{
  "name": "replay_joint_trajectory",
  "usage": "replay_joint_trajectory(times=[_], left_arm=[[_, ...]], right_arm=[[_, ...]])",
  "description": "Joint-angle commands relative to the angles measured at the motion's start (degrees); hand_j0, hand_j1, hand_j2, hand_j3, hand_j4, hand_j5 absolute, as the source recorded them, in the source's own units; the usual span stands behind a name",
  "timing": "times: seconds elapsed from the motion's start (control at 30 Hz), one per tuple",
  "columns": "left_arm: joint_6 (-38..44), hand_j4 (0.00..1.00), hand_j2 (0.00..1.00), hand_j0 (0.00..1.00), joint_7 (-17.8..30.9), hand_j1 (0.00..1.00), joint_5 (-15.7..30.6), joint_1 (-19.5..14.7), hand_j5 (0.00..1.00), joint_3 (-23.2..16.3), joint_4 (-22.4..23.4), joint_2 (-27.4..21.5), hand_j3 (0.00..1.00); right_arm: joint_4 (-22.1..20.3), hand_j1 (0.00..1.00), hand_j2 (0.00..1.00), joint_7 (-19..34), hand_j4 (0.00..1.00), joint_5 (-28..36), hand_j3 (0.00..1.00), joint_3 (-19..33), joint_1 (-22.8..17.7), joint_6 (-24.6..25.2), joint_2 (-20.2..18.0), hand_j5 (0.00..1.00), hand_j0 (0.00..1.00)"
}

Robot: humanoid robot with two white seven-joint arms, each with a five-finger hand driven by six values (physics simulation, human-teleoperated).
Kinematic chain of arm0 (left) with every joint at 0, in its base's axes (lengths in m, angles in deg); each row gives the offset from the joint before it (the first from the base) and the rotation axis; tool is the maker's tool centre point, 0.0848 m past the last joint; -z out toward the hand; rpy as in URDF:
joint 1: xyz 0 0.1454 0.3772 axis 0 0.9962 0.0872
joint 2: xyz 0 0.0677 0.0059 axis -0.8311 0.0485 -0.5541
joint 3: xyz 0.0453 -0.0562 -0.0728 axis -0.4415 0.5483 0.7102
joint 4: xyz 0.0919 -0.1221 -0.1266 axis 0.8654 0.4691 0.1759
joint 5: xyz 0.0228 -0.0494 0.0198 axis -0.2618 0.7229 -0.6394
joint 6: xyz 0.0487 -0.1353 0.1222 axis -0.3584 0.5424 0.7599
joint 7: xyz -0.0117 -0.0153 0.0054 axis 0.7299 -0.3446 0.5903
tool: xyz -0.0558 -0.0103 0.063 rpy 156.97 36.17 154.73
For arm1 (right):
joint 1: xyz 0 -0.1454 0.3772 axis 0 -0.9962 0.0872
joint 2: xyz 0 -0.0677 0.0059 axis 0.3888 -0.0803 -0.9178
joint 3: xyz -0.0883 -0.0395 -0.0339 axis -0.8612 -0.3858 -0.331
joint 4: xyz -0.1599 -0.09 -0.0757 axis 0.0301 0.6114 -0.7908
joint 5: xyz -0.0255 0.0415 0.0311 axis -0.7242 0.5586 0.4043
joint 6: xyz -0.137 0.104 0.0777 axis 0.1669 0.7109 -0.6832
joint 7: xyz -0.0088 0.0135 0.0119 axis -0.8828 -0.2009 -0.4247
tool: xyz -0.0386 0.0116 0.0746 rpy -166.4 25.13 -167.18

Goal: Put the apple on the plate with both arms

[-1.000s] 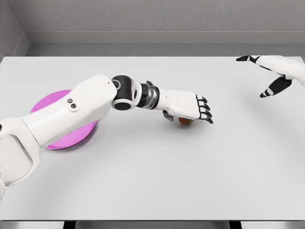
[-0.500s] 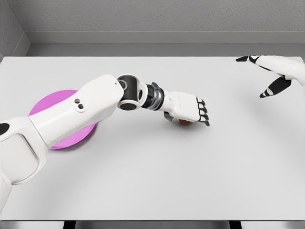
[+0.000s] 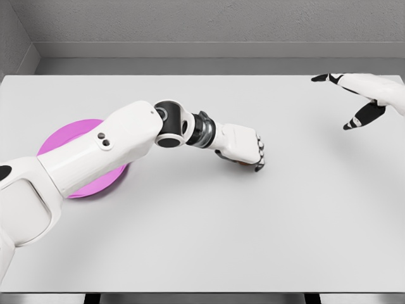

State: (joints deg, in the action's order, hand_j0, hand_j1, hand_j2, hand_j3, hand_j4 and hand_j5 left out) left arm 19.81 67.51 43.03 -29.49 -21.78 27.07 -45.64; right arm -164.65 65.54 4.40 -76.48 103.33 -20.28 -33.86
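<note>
White-grey table (image 3: 209,240) filled the view, and across it lay the left arm, reaching out from the lower left toward the middle. Behind that forearm, back toward the robot's left side, the purple plate (image 3: 60,139) sat half covered by the arm, well apart from the left hand (image 3: 242,145). Off to the far right edge the right hand (image 3: 364,98) hung with thumb and fingers spread and relaxed, holding nothing, well away from the action.

And there was the change: half a second before, the left fingers were stretched out flat over the apple (image 3: 244,163) with its brown side peeking out below the palm; at this moment they had curled down and in, the dark fingertips tucked under, clenched around the fruit. Only a sliver of brown showed beneath the knuckles, seemingly on the table directly under the palm. That looked like the grasp closing, so the lift and the carry back toward the plate seemed next.

As for which way the apple pointed, it was too covered to tell; no stem or long axis could be made out.
</note>
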Motion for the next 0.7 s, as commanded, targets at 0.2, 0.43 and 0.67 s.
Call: replay_joint_trajectory(times=[0.2,0.43,0.67], left_arm=[[0.0,0.38,0.38,0.38,0.6,0.38,0.0,0.1,0.38,0.2,0.0,-0.4,0.38],[0.0,0.21,0.21,0.21,0.6,0.21,0.0,-0.7,0.21,1.0,-0.4,-1.8,0.21],[0.0,0.19,0.19,0.19,0.6,0.19,2.9,-0.9,0.19,6.8,-13.9,-15.6,0.19]], right_arm=[[0.0,1.00,1.00,0.0,1.00,0.1,1.00,0.0,0.1,0.0,-0.1,1.00,1.00],[-0.1,1.00,1.00,0.0,1.00,0.1,1.00,0.0,0.1,0.0,-0.1,1.00,1.00],[-0.1,1.00,1.00,-0.1,1.00,0.1,1.00,0.0,0.0,0.0,-0.1,1.00,1.00]])
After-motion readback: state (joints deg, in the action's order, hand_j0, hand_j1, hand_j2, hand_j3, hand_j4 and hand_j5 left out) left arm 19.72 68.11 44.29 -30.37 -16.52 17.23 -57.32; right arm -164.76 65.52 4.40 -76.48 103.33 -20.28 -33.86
